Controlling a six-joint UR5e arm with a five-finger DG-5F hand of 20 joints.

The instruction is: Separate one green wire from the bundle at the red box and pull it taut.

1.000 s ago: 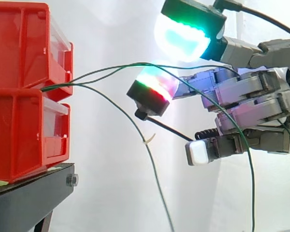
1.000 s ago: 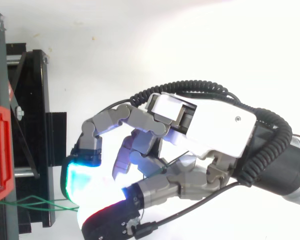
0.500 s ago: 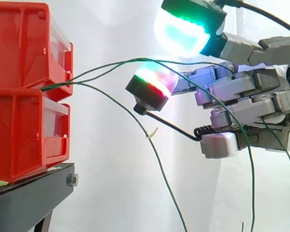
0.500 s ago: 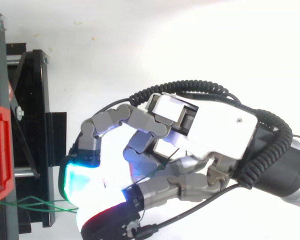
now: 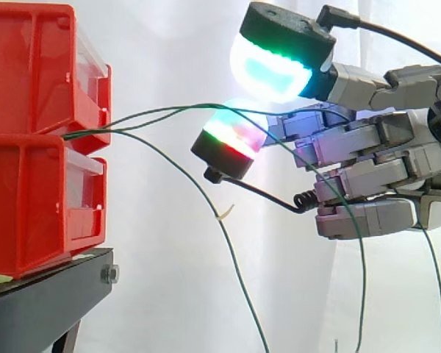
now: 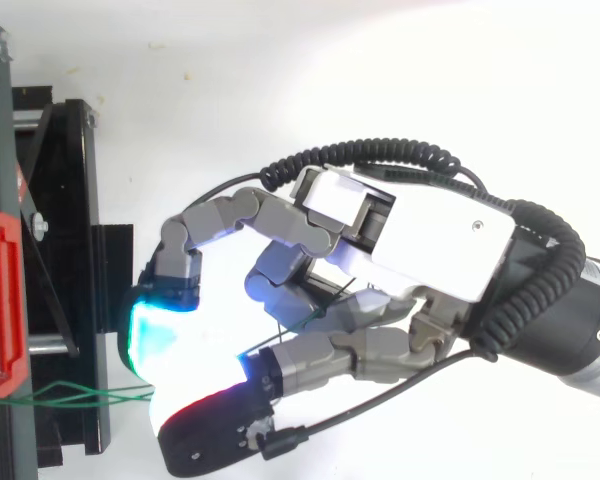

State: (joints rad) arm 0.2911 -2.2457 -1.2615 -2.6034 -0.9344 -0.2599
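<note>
2 red bins sit stacked on a black stand at the left, with a white curtain behind. a bunch of green wires pokes out from between the bins. the robot hand is to their right, well apart from the bins. its fingers are curled in around 1 green wire, which sags and hangs down below them. a loose wire droops between the bins and the robot hand. 1 glowing fingertip sits just under the wires.
</note>
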